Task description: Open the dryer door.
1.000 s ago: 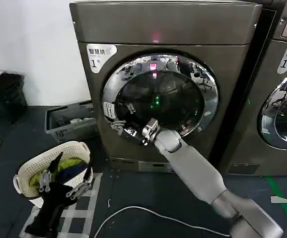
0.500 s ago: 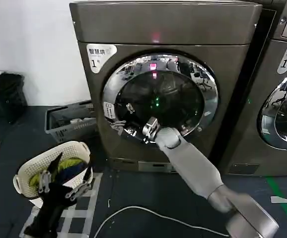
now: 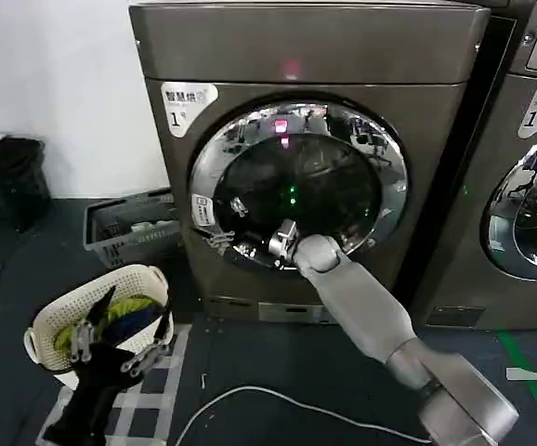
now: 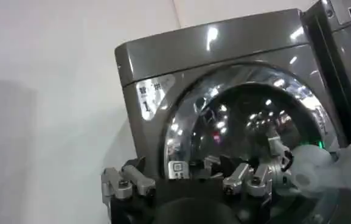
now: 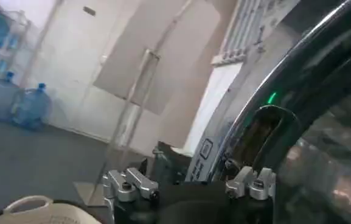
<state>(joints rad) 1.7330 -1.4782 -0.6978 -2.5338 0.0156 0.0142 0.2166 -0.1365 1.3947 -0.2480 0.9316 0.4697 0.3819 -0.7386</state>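
Observation:
The dryer door (image 3: pixel 391 177) is a chrome ring around dark glass on the front of the grey machine marked 1. My right gripper (image 3: pixel 275 243) is at the ring's lower left edge, with the arm reaching up from the lower right. In the right wrist view the right gripper (image 5: pixel 190 182) is open and the door's chrome rim (image 5: pixel 266 79) runs between its fingers. My left gripper (image 3: pixel 120 333) hangs open and empty above the laundry basket, well clear of the machine. The left wrist view looks at the door (image 4: pixel 248 115) from a distance across the left gripper (image 4: pixel 187 182).
A white laundry basket (image 3: pixel 143 276) with clothes stands on a checked mat at the lower left. A grey crate (image 3: pixel 129 228) sits beside the dryer. A second machine (image 3: pixel 529 186) stands to the right. A white cable (image 3: pixel 278 400) lies on the floor.
The right forearm has shifted a little to the right while the gripper stays at the door's lower left rim. The ring's left edge looks slightly further out. The left arm is still.

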